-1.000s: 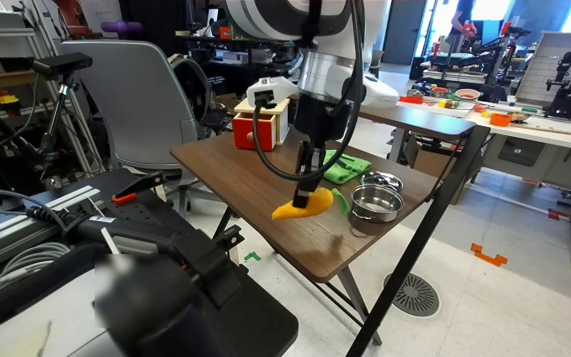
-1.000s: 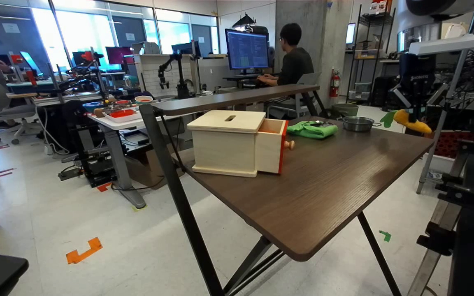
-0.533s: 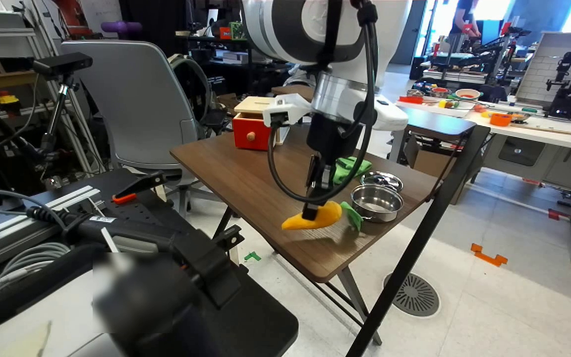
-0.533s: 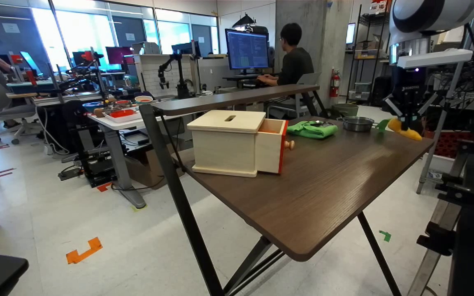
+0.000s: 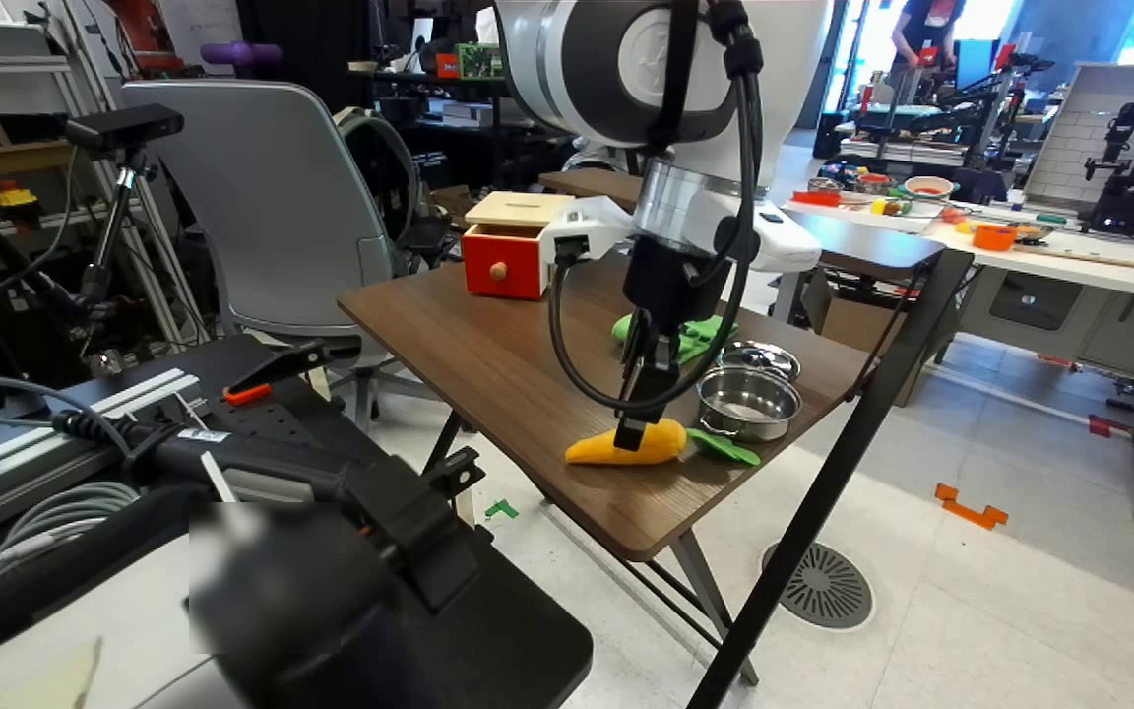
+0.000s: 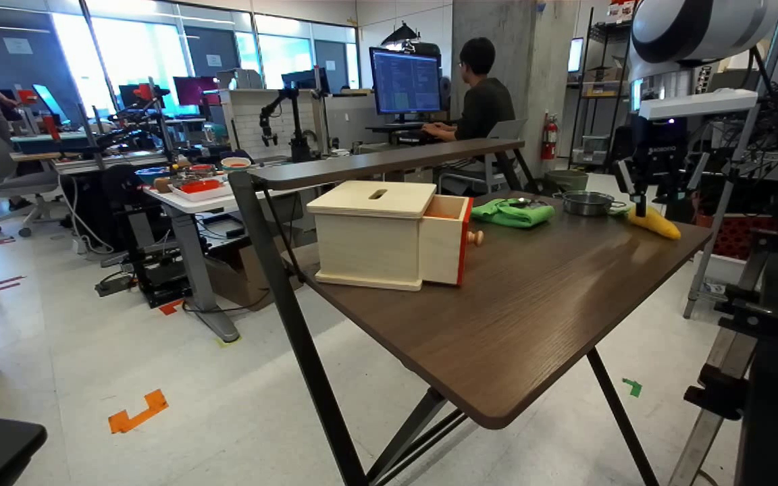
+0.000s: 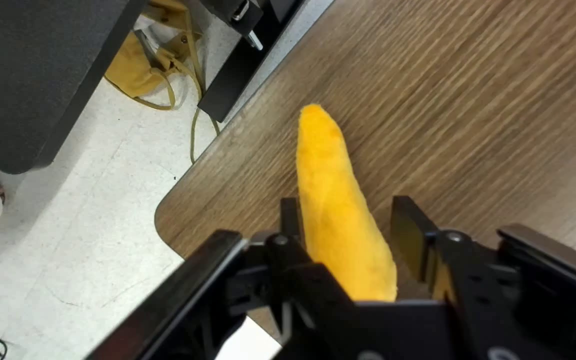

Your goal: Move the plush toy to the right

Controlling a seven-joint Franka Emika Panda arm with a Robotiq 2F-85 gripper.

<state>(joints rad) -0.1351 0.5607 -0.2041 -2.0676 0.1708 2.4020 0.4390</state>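
Observation:
The plush toy is yellow-orange and elongated, with a green leafy end. It lies on the brown table near the table's corner, beside the metal pot. It also shows in an exterior view and in the wrist view, where its leafy end is hidden under the gripper. My gripper is down around the toy's thicker part, also in an exterior view. In the wrist view the fingers stand open on either side of the toy. A clear gap shows at the right finger; the left finger is close to the toy.
A metal pot and its lid stand near the toy's leafy end. A green cloth lies behind. A wooden box with an open red drawer stands at the far end. The table's edge is close to the toy.
My gripper has come down with the toy, shifting right in an exterior view. The toy hung above the table before and now lies on it, and the fingers have opened.

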